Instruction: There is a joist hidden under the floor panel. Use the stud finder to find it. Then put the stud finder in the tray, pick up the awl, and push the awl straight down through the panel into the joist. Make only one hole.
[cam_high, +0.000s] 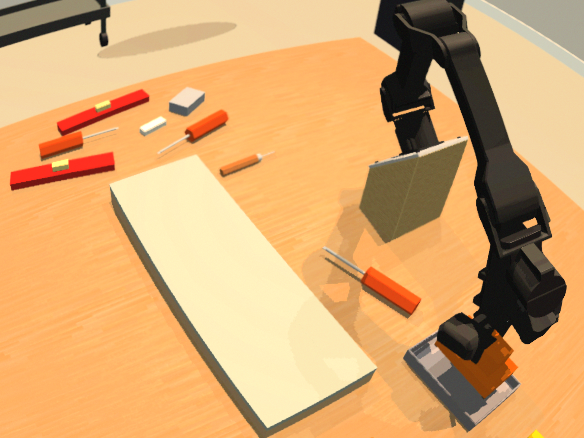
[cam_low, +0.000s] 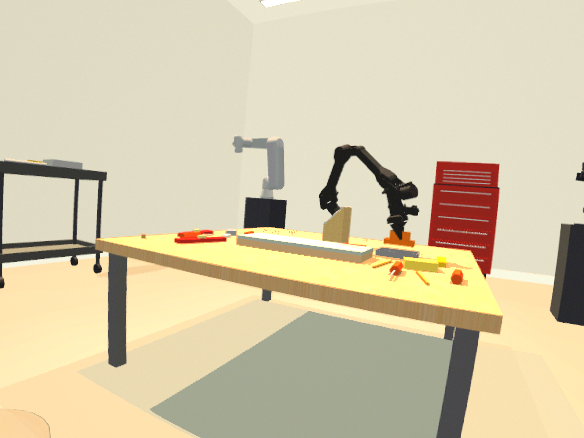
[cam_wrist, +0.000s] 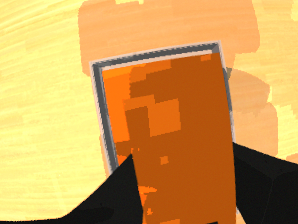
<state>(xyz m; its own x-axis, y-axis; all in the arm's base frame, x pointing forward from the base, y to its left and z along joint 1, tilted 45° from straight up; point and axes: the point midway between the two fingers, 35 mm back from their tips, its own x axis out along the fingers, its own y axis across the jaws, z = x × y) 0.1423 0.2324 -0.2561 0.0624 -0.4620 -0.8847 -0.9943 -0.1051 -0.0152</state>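
Note:
The orange stud finder is held upright in my gripper, which is shut on it. It hangs low over the grey tray and hides much of its inside in the wrist view; in the exterior view its base shows above the tray rim. The pale floor panel lies left of the tray in the top view, with no hole visible. A small orange tool with a thin tip lies beyond the panel; I cannot tell surely which tool is the awl.
A red-orange screwdriver lies between panel and tray. A brown upright board stands behind it. Red levels, other screwdrivers and a grey block lie at the far left. A yellow block lies near the tray.

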